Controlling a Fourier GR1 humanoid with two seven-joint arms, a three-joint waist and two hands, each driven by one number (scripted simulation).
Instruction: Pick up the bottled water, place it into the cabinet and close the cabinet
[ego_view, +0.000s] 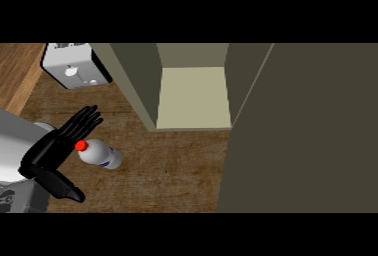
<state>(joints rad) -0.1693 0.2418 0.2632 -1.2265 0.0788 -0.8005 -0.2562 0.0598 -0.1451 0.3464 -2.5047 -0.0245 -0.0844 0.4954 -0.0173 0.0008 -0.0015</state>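
Bottled water (101, 155) sits on the wooden counter (170, 170) just beside the left hand (50, 152), whose fingers are spread straight, not curled round it. A grasp closing off-centre could topple the narrow bottle. Farther off, the cabinet (193, 100) stands open, its door (303, 130) swung wide.

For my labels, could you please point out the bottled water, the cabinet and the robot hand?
bottled water (102, 155), head view, body
cabinet (193, 95), head view, inner shelf
left robot hand (46, 151), head view, palm
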